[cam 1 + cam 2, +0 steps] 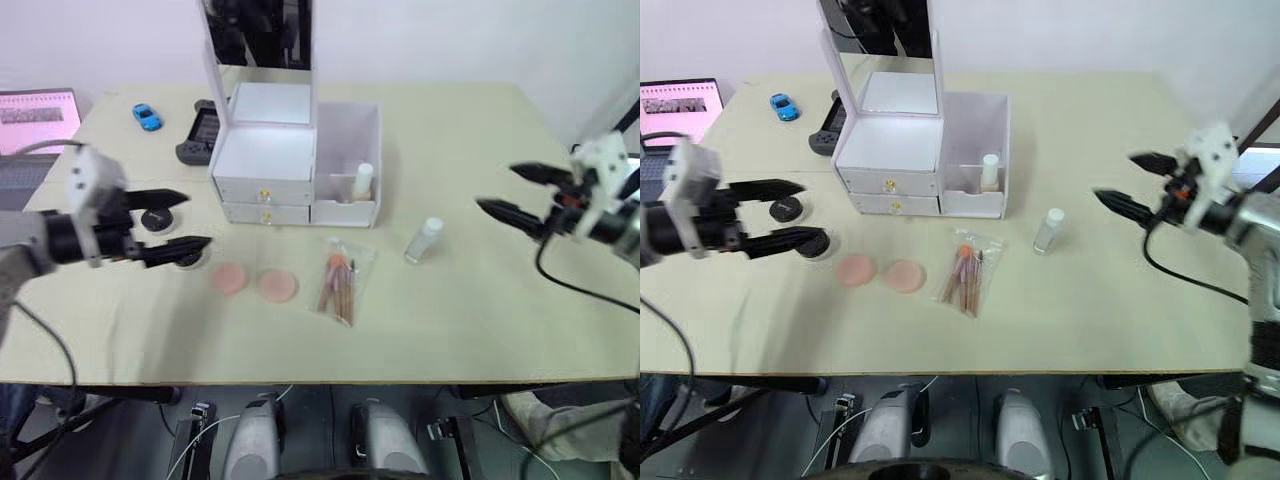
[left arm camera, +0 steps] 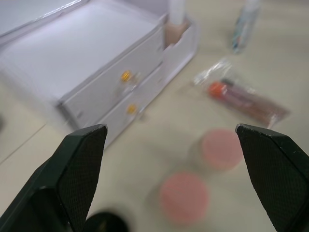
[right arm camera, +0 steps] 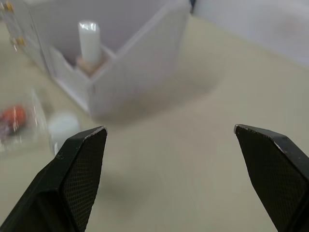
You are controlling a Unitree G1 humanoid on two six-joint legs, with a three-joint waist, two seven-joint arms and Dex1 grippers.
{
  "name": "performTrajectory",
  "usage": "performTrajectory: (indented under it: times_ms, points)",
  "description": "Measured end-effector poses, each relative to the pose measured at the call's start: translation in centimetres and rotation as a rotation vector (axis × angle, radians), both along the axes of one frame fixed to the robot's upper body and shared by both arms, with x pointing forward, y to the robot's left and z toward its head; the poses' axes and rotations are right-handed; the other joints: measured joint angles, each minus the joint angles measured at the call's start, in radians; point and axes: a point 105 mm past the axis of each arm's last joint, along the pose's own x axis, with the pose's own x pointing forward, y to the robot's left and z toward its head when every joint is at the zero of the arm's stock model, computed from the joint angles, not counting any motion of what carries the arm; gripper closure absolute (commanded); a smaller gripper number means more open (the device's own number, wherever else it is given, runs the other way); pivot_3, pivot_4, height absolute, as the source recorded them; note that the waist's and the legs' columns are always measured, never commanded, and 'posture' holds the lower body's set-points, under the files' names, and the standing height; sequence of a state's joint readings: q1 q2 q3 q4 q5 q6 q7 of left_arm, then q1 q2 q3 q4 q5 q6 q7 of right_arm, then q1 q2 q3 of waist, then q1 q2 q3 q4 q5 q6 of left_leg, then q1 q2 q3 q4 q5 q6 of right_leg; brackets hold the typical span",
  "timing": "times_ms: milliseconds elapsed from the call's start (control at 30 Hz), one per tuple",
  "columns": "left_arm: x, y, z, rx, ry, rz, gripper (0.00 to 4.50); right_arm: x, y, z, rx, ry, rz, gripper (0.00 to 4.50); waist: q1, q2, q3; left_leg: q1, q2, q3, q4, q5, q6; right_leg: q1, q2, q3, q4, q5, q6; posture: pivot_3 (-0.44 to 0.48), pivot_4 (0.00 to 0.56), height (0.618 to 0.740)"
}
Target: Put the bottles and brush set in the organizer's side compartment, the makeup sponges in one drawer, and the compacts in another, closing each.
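Observation:
The white organizer (image 1: 262,152) stands mid-table with its mirror upright and both gold-knobbed drawers (image 1: 264,203) shut. One bottle (image 1: 363,181) stands inside the side compartment (image 1: 346,208). A second bottle (image 1: 423,240) stands on the table to its right. The bagged brush set (image 1: 339,281) lies in front, with two pink makeup sponges (image 1: 229,279) (image 1: 277,286) to its left. Two black compacts (image 1: 157,219) (image 1: 187,260) lie further left. My left gripper (image 1: 198,219) is open, its fingers (image 1: 165,250) spanning the compacts. My right gripper (image 1: 496,187) hangs open and holds nothing, right of the loose bottle.
A blue toy car (image 1: 147,117) and a dark handheld controller (image 1: 199,132) lie behind the organizer's left side. A laptop (image 1: 36,120) with a pink screen sits at the far left corner. The table's front edge (image 1: 320,381) runs well below the sponges.

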State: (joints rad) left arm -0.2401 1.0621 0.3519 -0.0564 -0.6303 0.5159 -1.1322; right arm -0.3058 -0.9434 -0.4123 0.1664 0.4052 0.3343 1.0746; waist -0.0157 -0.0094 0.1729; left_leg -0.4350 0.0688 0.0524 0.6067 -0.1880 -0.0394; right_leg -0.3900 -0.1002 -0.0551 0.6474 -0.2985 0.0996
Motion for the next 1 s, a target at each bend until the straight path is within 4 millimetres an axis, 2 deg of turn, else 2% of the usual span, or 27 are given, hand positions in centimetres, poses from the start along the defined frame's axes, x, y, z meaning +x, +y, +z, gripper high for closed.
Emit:
performTrajectory:
  times_ms: [33, 100, 233, 300, 433, 633, 733, 800, 900, 1000]
  points:
    - [0.3, 1.2, -0.2, 0.005, -0.012, 0.045, 0.0, -0.4, -0.9, -0.5, -0.017, 0.004, -0.019, 0.04, 0.0, 0.0, 0.0, 0.0, 0.0, 0.0, 0.0, 0.0, 0.0, 0.0, 0.0, 0.0, 0.0, 0.0, 0.0, 0.0, 0.15, 0.74]
    - [0.6, 4.9, -1.1, 0.035, -0.035, 0.181, 0.0, -1.2, -3.1, -1.8, 0.002, 0.033, -0.072, 0.04, -0.003, 0.0, 0.0, 0.0, 0.0, 0.001, 0.0, 0.0, 0.0, 0.0, 0.0, 0.0, 0.0, 0.0, 0.0, 0.0, 0.15, 0.74]
    - [-0.5, 10.4, -3.2, 0.032, -0.021, 0.379, 0.0, -2.0, -6.5, -3.1, 0.076, 0.051, -0.177, 0.04, -0.003, 0.0, 0.0, 0.0, 0.0, 0.001, 0.0, 0.0, 0.0, 0.0, 0.0, 0.0, 0.0, 0.0, 0.0, 0.0, 0.15, 0.74]
    - [-1.1, 11.6, -3.7, 0.021, -0.012, 0.418, 0.0, -2.2, -7.1, -3.3, 0.088, 0.051, -0.193, 0.04, -0.003, 0.0, 0.0, 0.0, 0.001, 0.001, 0.0, 0.0, 0.0, 0.0, 0.0, 0.0, 0.0, 0.0, 0.0, 0.0, 0.15, 0.74]
    - [-1.3, 12.1, -3.2, 0.001, -0.036, 0.435, 0.0, -1.8, -6.6, -3.2, 0.084, 0.052, -0.173, 0.04, 0.003, 0.0, 0.0, 0.0, 0.001, 0.001, 0.001, 0.0, 0.0, -0.001, -0.001, 0.0, 0.0, 0.0, 0.0, 0.0, 0.15, 0.74]
    - [-1.3, 12.1, -3.3, 0.038, -0.047, 0.419, 0.0, -0.8, -4.9, -2.7, 0.078, 0.078, -0.131, 0.04, 0.002, 0.0, 0.0, 0.0, 0.001, 0.002, 0.0, 0.0, 0.0, 0.0, -0.001, 0.0, 0.0, 0.0, 0.0, 0.0, 0.15, 0.74]
    - [-0.9, 11.3, -2.8, 0.023, -0.053, 0.39, 0.0, -0.7, -2.9, -2.1, 0.078, 0.104, -0.069, 0.04, 0.002, 0.0, 0.0, 0.0, 0.001, 0.002, 0.0, 0.0, 0.0, 0.0, -0.001, 0.0, 0.001, 0.0, 0.0, 0.0, 0.15, 0.74]
    - [-0.3, 8.9, -1.8, -0.004, -0.079, 0.304, 0.0, -0.6, -0.3, -1.3, 0.057, 0.107, 0.017, 0.04, 0.005, 0.0, 0.0, 0.0, 0.001, 0.001, 0.001, 0.0, 0.0, 0.001, -0.001, 0.0, 0.002, 0.0, 0.0, 0.0, 0.15, 0.74]
    - [0.2, 3.5, -0.7, -0.064, -0.079, 0.109, 0.0, -1.1, 4.2, 0.1, 0.041, 0.114, 0.161, 0.04, 0.009, 0.0, 0.0, 0.0, 0.001, 0.001, 0.002, 0.0, 0.0, 0.002, -0.001, 0.0, 0.001, 0.0, 0.0, 0.0, 0.15, 0.74]
    - [-0.1, -0.1, -0.3, -0.092, -0.039, -0.02, 0.0, -1.4, 5.7, -0.2, 0.027, 0.144, 0.194, 0.04, 0.007, -0.001, 0.0, 0.0, 0.001, 0.001, 0.002, 0.0, 0.0, 0.002, -0.001, 0.0, 0.001, 0.0, 0.001, 0.0, 0.15, 0.74]
